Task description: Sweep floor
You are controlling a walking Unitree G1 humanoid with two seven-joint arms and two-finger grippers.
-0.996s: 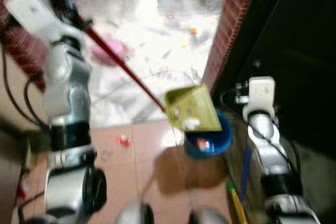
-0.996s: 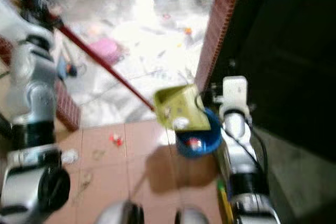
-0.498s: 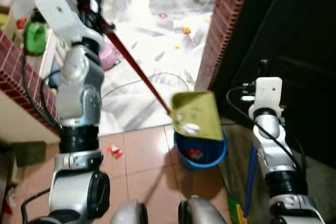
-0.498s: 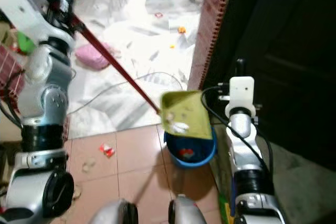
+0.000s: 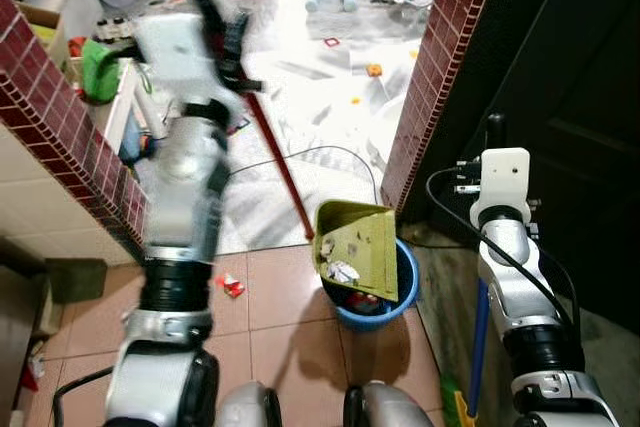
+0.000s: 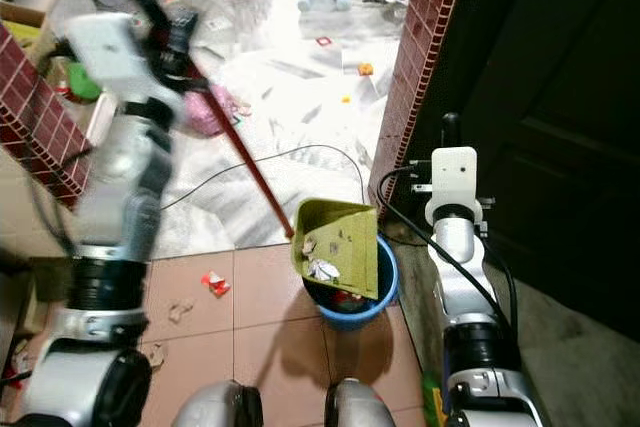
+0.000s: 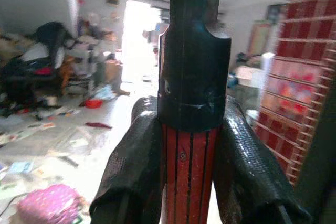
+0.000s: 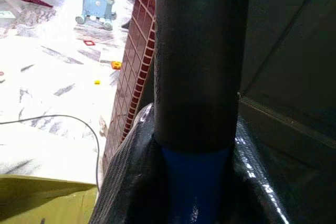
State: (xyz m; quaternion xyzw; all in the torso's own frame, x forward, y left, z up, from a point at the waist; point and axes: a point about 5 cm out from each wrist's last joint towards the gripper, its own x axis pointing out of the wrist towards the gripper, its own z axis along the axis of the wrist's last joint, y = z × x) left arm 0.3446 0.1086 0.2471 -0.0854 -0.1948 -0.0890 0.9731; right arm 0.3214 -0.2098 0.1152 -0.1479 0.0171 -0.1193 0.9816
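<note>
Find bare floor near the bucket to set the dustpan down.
Free: the pink tiles left of the bucket, bordered by a red scrap further left. Crowded: the bucket itself, with the dustpan tipped over it, and the right arm close on its right. The white floor beyond has a cable and litter.

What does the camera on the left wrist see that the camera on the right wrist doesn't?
The left wrist view shows the left gripper clamped on the dustpan's red handle, with a pink bundle and clutter on the floor behind. The right wrist view shows the right gripper clamped on a blue broom handle, plus the yellow-green dustpan, a small light-blue toy and a dark door. Both show two black fingers squeezing a pole, a red brick wall and bright littered floor.
</note>
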